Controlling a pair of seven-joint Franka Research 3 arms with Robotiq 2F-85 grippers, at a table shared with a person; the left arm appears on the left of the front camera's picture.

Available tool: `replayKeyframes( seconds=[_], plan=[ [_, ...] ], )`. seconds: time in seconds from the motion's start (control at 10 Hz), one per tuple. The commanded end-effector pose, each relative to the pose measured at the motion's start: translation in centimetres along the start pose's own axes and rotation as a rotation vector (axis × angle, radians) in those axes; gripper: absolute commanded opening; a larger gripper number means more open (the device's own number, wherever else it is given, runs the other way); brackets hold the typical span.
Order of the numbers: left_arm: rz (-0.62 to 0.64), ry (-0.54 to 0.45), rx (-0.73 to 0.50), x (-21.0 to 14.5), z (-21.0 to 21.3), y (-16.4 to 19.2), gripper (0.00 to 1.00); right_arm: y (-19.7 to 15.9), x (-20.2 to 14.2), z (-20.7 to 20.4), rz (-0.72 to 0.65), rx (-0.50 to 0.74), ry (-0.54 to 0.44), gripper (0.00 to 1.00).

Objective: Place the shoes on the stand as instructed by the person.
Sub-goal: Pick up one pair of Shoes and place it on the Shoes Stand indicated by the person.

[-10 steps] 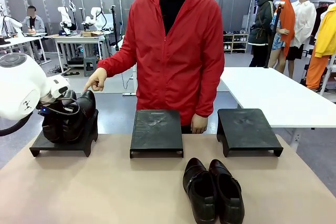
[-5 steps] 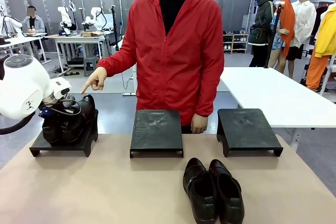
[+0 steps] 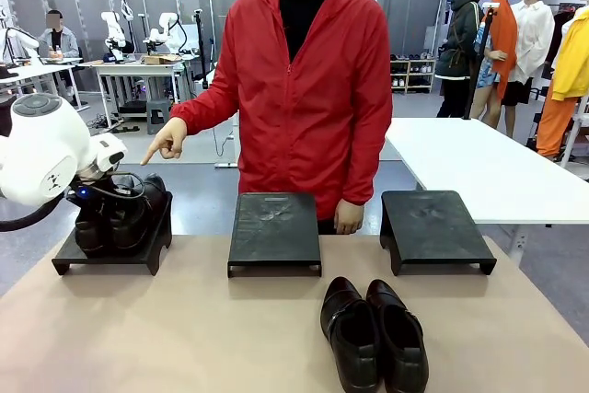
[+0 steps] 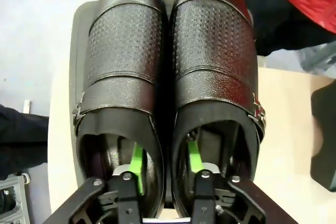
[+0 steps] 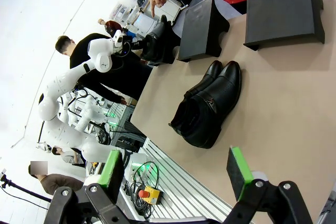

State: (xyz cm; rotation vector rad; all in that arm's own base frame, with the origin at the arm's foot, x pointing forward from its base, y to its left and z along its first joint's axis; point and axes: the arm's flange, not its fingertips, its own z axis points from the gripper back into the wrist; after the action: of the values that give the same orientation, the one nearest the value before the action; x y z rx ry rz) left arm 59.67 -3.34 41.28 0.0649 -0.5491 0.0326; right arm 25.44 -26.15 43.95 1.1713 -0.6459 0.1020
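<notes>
One pair of shiny black shoes (image 3: 129, 213) stands on the left stand (image 3: 110, 255), toes pointing away from me. My left gripper (image 3: 109, 202) reaches down into them. In the left wrist view one green pad (image 4: 137, 161) is inside each shoe (image 4: 126, 61), and the left gripper (image 4: 165, 156) straddles the two inner walls with its pads standing slightly off them, open. A second pair of shoes (image 3: 373, 333) lies on the table at the front. My right gripper (image 5: 176, 177) hangs open above the table, well back from that pair (image 5: 207, 106). The person (image 3: 304, 71) points a finger (image 3: 152, 156) at the left stand.
Two more black stands are bare: the middle one (image 3: 274, 227) and the right one (image 3: 433, 227). The person's other hand (image 3: 348, 218) rests behind the middle stand. A white table (image 3: 488, 167) stands behind on the right.
My left arm has stayed at about the same height with the pair, which now sits flat on the left stand. The jaws have spread apart. The person keeps pointing.
</notes>
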Motion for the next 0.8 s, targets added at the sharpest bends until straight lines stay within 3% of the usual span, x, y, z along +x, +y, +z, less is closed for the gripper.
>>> replayKeyframes(
  seconds=[0.0, 0.1, 0.3, 0.4, 0.5, 0.7],
  plan=[
    [0.017, 0.013, 0.019, 0.2, 0.6, -0.1, 0.94, 0.0, 0.1, 0.1, 0.023, 0.011, -0.007, 1.0],
    [0.013, 0.009, 0.019, 0.1, 1.2, 0.0, 1.0, 0.0, 0.1, 0.1, 0.023, 0.011, -0.007, 1.0],
    [0.012, 0.002, 0.018, -0.3, 2.6, 0.0, 1.0, 0.0, 0.1, 0.1, 0.023, 0.011, -0.007, 1.0],
    [0.023, 0.001, -0.01, -0.6, 3.5, 0.0, 0.89, 0.0, 0.1, 0.1, 0.023, 0.011, -0.007, 1.0],
    [0.012, -0.006, -0.039, -0.9, 4.3, 0.1, 0.97, 0.0, 0.1, 0.1, 0.023, 0.011, -0.007, 1.0],
    [0.007, -0.018, 0.005, 0.2, 2.2, 0.1, 0.97, 0.0, 0.1, 0.1, 0.023, 0.011, -0.007, 1.0]
  ],
)
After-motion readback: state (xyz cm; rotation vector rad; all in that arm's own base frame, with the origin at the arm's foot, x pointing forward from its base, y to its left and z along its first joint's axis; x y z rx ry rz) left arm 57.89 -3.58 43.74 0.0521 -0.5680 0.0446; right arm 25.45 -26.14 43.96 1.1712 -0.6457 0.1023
